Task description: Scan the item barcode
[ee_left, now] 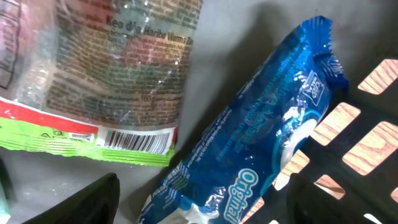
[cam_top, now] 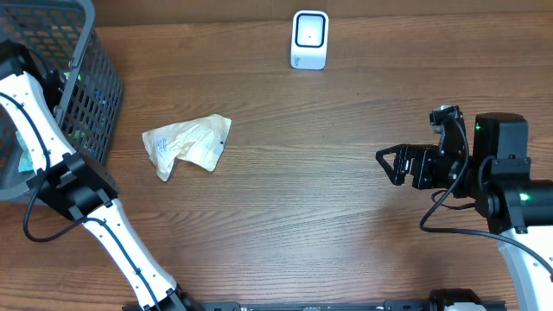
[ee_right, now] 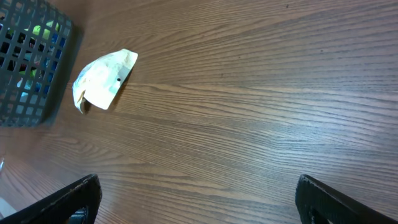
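Left wrist: reaching into the basket for an item to scan

Left wrist view is showing a blue packet [ee_left: 249,155] printed "Original", lying slantwise on the floor of the basket [cam_top: 86,95]. Its lower end is lying just beside a clear bag [ee_left: 112,68] with a green-and-red label. The bag's barcode [ee_left: 134,142] is facing up; no code is showing on the blue packet.

The left gripper [ee_left: 199,199] is hanging over both of them. Both fingers are showing, off at the lower left and lower right with nothing against them, so the claw is reading as wide and empty.

My call is that the pick is just starting. To do it well:
- Be closing across the blue packet's narrow width, mid-length.
- Be staying off the bag's edge and the mesh wall on the right.
- If taking the bag instead, be gripping away from the barcode so the pads are not covering it.
- Be lifting straight up until clear of the rim before swinging out.

The white scanner [cam_top: 309,39] is standing at the far edge of the table [cam_top: 302,242], well apart from the basket. A crumpled cream wrapper [cam_top: 186,142] is lying between them, so be passing above it. The right gripper [cam_top: 386,166] is hovering wide and empty over bare wood on the other side.
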